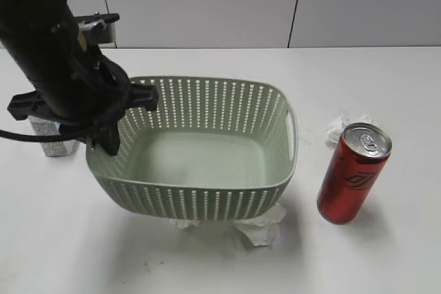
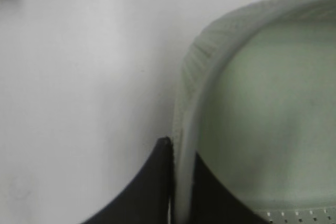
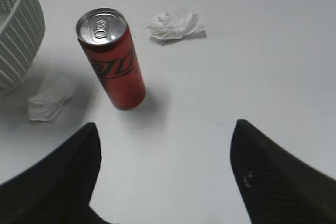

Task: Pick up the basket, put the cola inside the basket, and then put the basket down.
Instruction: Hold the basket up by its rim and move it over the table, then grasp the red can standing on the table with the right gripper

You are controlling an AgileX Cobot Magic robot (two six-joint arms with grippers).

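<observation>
The pale green slotted basket (image 1: 207,201) is held up over mid-table, empty, with a shadow under its front and right side. My left gripper (image 1: 110,139) is shut on its left rim. In the left wrist view my left gripper (image 2: 181,156) has one finger outside and one inside the basket wall (image 2: 210,77). The red cola can (image 1: 351,184) stands upright to the right of the basket, apart from it. In the right wrist view my right gripper (image 3: 165,145) is open and empty above the table. The can (image 3: 118,69) stands ahead of it to the left, beside the basket's corner (image 3: 18,30).
Crumpled tissue (image 1: 262,228) lies under the basket's front right corner, and more tissue (image 1: 348,123) lies behind the can. Both also show in the right wrist view: the first (image 3: 50,103), the second (image 3: 176,24). A white carton (image 1: 52,135) stands behind the left arm.
</observation>
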